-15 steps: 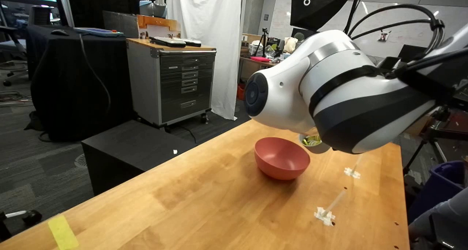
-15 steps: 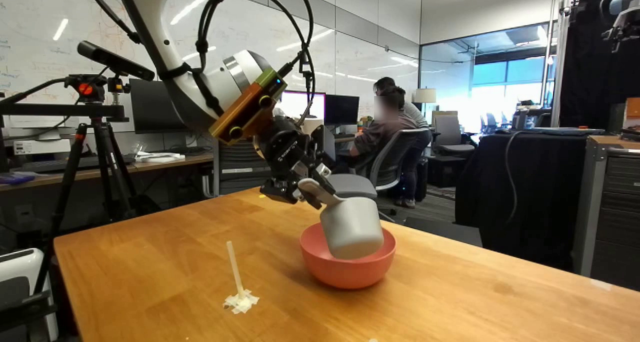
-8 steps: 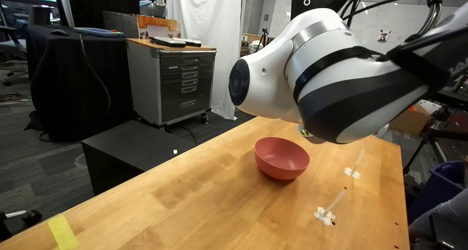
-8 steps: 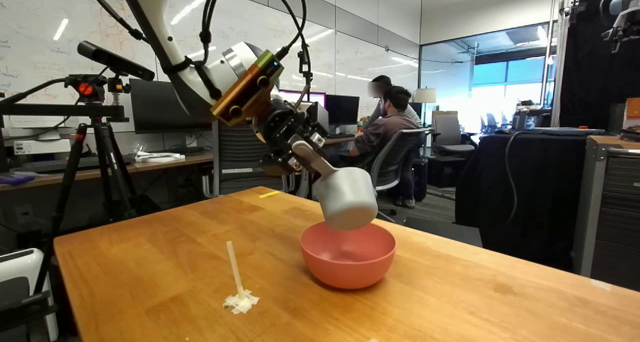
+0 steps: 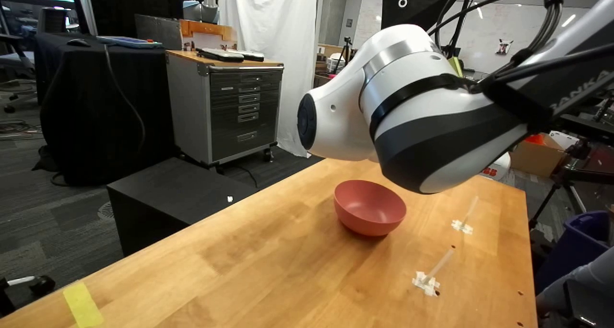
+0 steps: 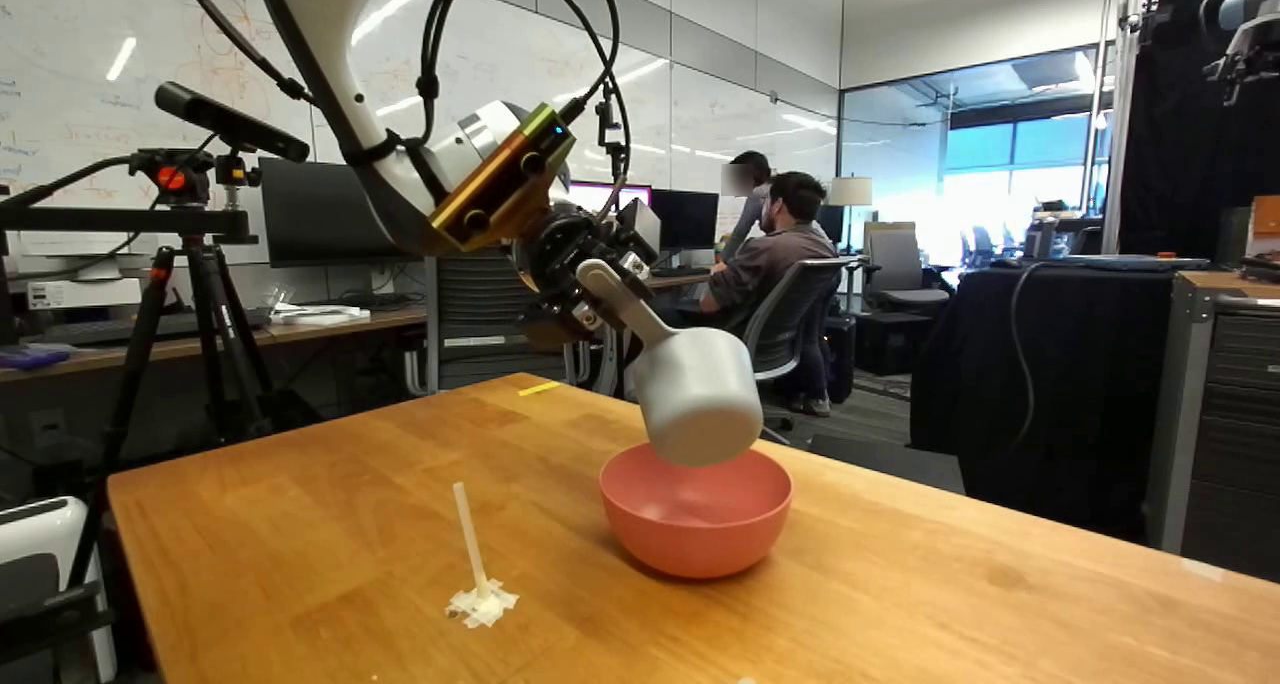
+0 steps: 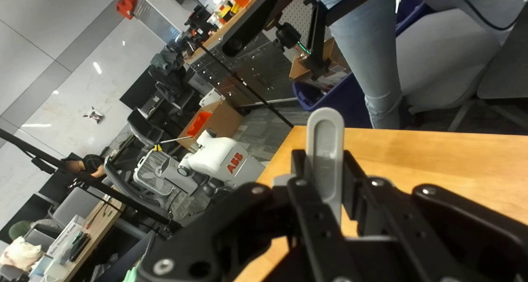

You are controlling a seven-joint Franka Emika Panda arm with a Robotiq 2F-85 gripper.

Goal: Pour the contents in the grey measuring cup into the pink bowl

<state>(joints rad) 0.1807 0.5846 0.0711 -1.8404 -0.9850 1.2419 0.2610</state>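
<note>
The pink bowl [image 5: 369,208] stands on the wooden table [image 5: 268,270] in both exterior views, its visible inside bare. Above its far part in an exterior view hangs the grey measuring cup [image 6: 697,394], tilted so that its base faces that camera and its mouth points away. My gripper [image 7: 324,166] is shut on the cup's handle [image 7: 326,146], which stands up between the pads in the wrist view. Whether the cup is straight over the bowl I cannot tell. The contents are hidden by the cup's wall and by the arm [image 5: 417,122].
Two thin pale sticks rise from tape patches [image 5: 426,283] on the table, one of them beside the bowl [image 6: 470,544]. Yellow tape [image 5: 82,304] marks a table corner. A tripod with a camera [image 6: 230,122] stands behind the table, and people sit and stand farther back.
The cup has risen a little, shifting only slightly in the last half second. Pieces seen inside it earlier are now behind the arm.
</note>
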